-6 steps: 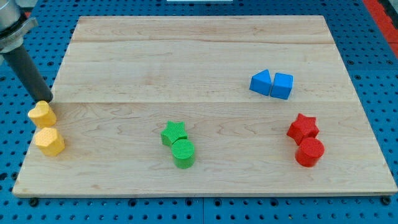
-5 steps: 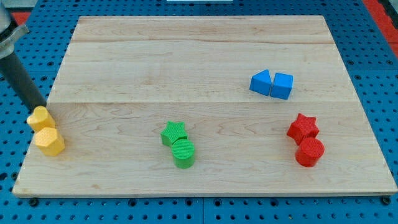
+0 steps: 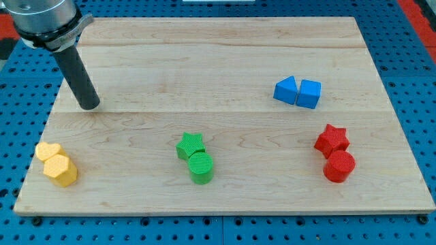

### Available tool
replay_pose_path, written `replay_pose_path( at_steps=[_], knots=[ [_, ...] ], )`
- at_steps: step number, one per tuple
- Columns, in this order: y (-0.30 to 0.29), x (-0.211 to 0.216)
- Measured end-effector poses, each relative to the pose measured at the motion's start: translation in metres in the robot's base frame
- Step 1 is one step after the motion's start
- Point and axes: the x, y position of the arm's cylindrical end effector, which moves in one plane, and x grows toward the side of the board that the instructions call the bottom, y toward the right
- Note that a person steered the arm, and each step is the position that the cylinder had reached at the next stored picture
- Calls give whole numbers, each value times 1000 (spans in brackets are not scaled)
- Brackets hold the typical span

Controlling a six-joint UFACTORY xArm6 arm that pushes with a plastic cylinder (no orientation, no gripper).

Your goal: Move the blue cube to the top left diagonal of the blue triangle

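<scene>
1. Approach step: my tip (image 3: 89,106), a bare rod holding nothing, far from target.
2. Blue cube (image 3: 309,93) well right of tip, touching blue triangle (image 3: 285,90).
3. Next: crossing rightward, then pushing cube around to triangle's upper left.

Pale wooden board (image 3: 225,54) sits on blue perforated pegboard base (image 3: 415,75); red patch (image 3: 424,8) at view's top right. Even, soft lighting.

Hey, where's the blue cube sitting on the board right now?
The blue cube sits in the upper right part of the wooden board, touching the right side of the blue triangle, above the red star. My tip is far off at the view's left.
</scene>
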Motion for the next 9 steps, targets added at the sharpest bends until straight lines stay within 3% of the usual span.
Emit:
replay_pose_path(
  at_steps=[3, 5, 6, 7, 9],
  knots=[
    [26, -9],
    [307, -7],
    [363, 26],
    [358, 32],
    [402, 26]
  ],
)
